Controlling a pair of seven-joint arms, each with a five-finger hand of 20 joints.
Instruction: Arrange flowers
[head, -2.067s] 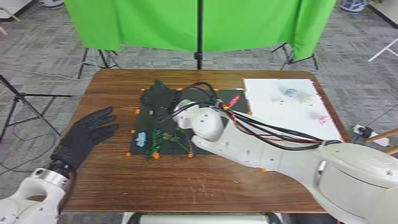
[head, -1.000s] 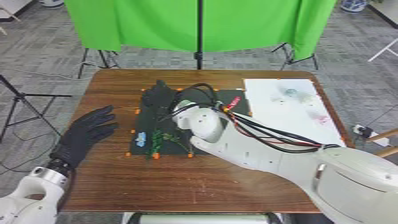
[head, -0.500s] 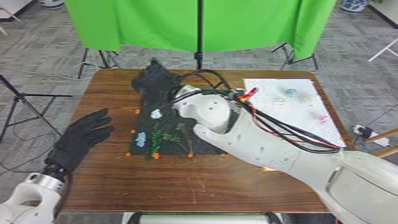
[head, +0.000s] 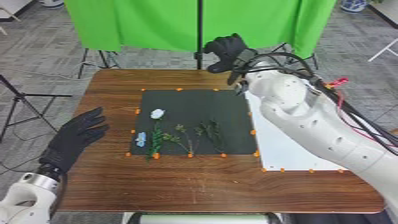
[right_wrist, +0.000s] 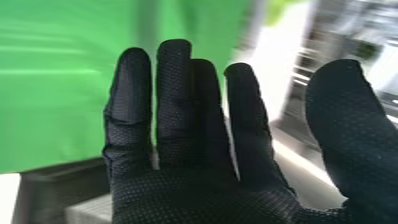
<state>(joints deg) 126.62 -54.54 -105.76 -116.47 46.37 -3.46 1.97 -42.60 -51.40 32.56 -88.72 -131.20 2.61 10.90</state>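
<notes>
Now right robot hand (head: 231, 51) swung off mat (head: 191, 107).

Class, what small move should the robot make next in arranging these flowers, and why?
Probably bring the right hand over the white sheet, ready to pick up a flower. It is raised by the table's far edge, open and empty, while the white flower, blue flower and green sprigs lie on the mat.

From my mat's (head: 191, 102) centre, I see the flower (head: 157, 114) on it towards ten o'clock, the bloom (head: 140, 140) at eight, one sprig (head: 186, 142) near seven, another sprig (head: 214, 132) near five; the sheet (head: 280, 157) lies on the counter (head: 178, 190) at three.
</notes>
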